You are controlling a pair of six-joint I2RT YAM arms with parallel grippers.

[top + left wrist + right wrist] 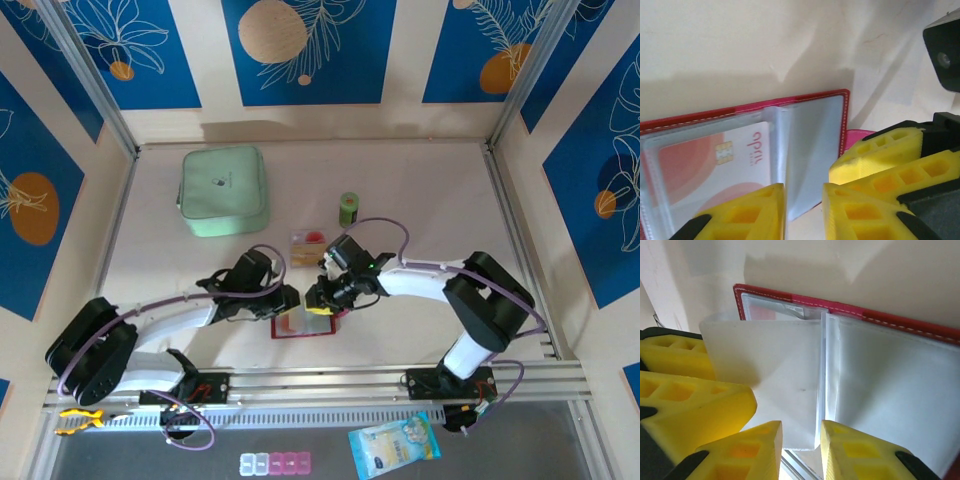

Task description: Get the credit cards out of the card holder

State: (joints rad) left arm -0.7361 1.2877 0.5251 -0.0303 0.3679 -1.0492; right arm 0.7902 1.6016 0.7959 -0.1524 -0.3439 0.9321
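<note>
The table (430, 190) is carrying a mint-green zip case (223, 190) at its far left. Nearer the front, in the middle, the red card holder (300, 328) is lying open, and both arms are hiding its back part in the top view. The left fingers (752, 212) are standing a little apart. The edge of a clear sleeve (810, 145) is reaching into the gap, but they are not closing on it. The right fingers (860, 455) are also standing slightly apart, with a raised sleeve between them, unclamped. One credit card (710, 160), whitish with red circles, is sitting inside a sleeve, and its lower part is cut off. Another card (308, 247) is lying on the table just beyond the holder, too small to read.
</note>
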